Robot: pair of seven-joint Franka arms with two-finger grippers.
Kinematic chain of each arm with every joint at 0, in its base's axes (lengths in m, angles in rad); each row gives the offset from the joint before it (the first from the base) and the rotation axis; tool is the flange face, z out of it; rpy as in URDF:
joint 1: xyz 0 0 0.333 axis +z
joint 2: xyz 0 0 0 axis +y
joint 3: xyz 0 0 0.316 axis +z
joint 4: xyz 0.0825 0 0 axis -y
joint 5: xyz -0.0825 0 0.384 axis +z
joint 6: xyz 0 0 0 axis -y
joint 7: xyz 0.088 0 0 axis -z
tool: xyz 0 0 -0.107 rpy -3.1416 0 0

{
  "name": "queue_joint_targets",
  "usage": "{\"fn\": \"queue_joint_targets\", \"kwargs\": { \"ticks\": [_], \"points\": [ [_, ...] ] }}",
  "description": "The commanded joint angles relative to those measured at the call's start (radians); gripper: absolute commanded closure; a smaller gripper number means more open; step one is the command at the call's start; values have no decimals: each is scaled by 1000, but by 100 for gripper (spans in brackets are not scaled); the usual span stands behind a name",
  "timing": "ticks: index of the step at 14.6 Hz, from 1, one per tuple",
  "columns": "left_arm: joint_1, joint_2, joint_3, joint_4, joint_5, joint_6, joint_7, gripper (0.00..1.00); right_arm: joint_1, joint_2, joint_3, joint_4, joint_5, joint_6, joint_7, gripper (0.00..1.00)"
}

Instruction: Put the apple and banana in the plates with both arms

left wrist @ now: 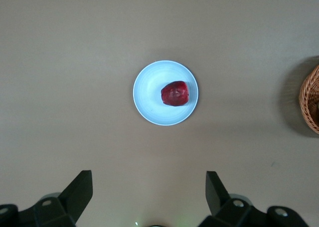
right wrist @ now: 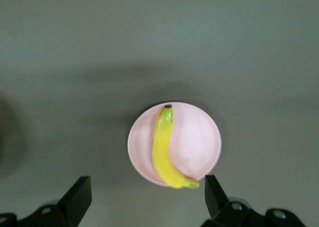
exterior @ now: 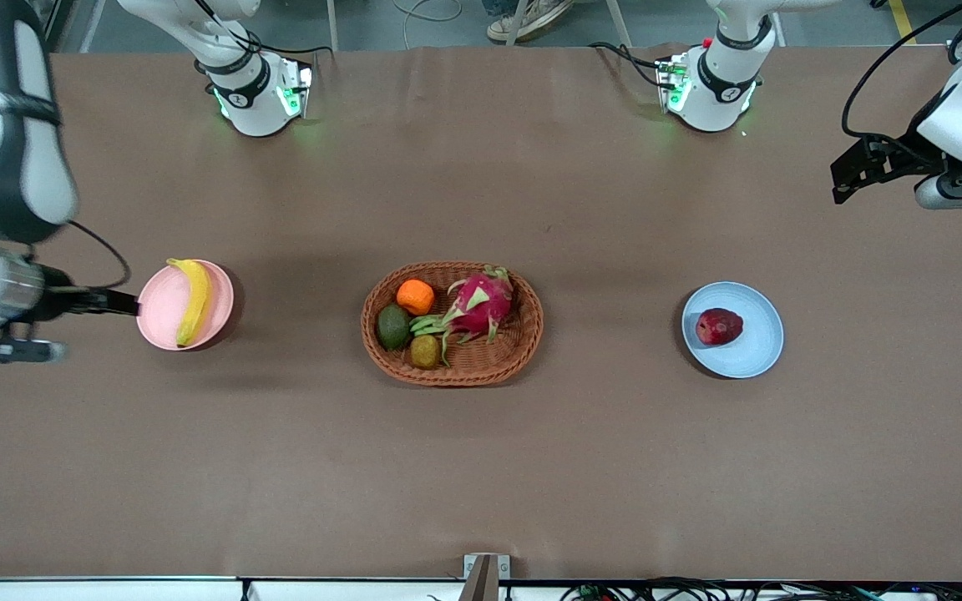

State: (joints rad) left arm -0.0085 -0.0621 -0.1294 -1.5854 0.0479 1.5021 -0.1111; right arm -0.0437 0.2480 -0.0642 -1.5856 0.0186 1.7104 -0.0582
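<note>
Brown table [exterior: 481, 467]: banana [exterior: 193, 300] on pink plate [exterior: 159, 313], apple [exterior: 719, 326] on blue plate [exterior: 752, 351], basket [exterior: 523, 334] mid-table. Left gripper [left wrist: 149, 194] and right gripper [right wrist: 148, 197] hang open and empty at opposite table ends.

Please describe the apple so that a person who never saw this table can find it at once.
Start at the wicker basket in the middle of the table, then go toward the left arm's end to the pale blue plate. The apple lies on it: small, dark red, lumpy, alone, unlike the bigger pink dragon fruit in the basket.
</note>
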Motion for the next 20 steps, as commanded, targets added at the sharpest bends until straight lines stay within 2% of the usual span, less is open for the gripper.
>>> {"fn": "queue_joint_targets", "kwargs": {
  "ticks": [1, 3, 5, 7, 9, 14, 20],
  "points": [
    [-42, -67, 54, -62, -22, -8, 39, 0, -15, 22, 11, 181, -9, -92, 6, 0],
    [-89, -73, 103, -62, -23, -14, 39, 0, -22, 20, 9, 234, -11, -98, -5, 0],
    [-82, -70, 96, -64, -28, -13, 39, 0, -33, 22, 10, 306, -11, -92, -2, 0],
    [-80, -73, 96, -73, -48, -14, 31, 0, -31, -2, 9, 319, -12, -126, 1, 0],
    [-85, -68, 94, -68, -48, -13, 27, 0, -33, -65, 10, 264, -3, -204, 5, 0],
    [-90, -44, 60, -36, -36, -13, 18, 0, -36, -266, 10, -26, -2, -55, 9, 0],
    [-80, -47, 53, -39, -36, -13, 16, 0, -36, -322, 10, -71, -6, -60, 17, 0]
  ]
}}
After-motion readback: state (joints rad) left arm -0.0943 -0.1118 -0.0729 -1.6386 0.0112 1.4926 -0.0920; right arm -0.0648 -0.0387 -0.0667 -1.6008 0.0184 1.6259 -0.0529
